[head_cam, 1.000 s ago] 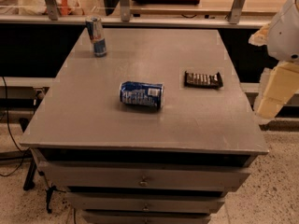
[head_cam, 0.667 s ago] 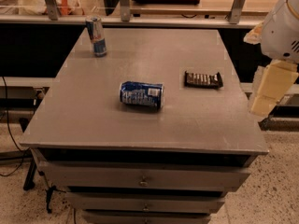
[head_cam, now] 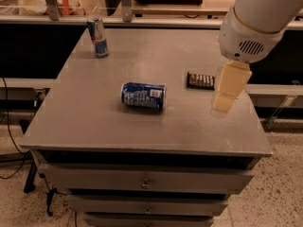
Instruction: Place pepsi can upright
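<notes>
Grey and flat, the desk [head_cam: 156,51] is seen from above with a stack of drawers [head_cam: 145,182] below its front edge. Near its middle the pepsi can [head_cam: 143,95] is found lying on its side, its silver ends facing left and right. A slimmer can [head_cam: 97,36] is stood upright at the far left corner, and a dark packet [head_cam: 200,80] is laid to the right of centre.

Since a second ago the arm [head_cam: 260,18] has been brought in from the right edge of the view and over the desk. The tool [head_cam: 226,91] is now held above the right part of the desk, just beside the dark packet and well apart from the pepsi can. Whether the tool is released or clenched cannot be told. No object is seen in it.

The pepsi can has not been shifted. The approach is judged to be under way; the grasp and the righting of the can are not yet done.
</notes>
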Controlling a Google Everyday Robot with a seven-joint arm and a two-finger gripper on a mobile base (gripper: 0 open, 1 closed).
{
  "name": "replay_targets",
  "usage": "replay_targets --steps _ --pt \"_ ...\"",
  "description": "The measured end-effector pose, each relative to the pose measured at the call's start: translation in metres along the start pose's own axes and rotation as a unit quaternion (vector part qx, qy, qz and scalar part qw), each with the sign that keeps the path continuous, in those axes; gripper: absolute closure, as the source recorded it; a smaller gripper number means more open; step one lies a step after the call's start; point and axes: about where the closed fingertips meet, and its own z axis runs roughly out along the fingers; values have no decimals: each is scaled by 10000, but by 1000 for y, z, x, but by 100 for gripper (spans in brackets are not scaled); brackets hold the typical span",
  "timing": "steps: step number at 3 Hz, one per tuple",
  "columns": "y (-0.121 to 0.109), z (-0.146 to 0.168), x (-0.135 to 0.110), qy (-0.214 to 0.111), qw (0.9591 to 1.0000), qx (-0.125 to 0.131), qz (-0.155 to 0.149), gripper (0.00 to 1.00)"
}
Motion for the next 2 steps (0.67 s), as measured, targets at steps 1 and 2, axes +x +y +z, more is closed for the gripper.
replay_targets --steps 1,2 --pt "-3 2 -7 -51 10000 27 12 0" --pt "-13 19 -39 -94 9999 -52 -78 0"
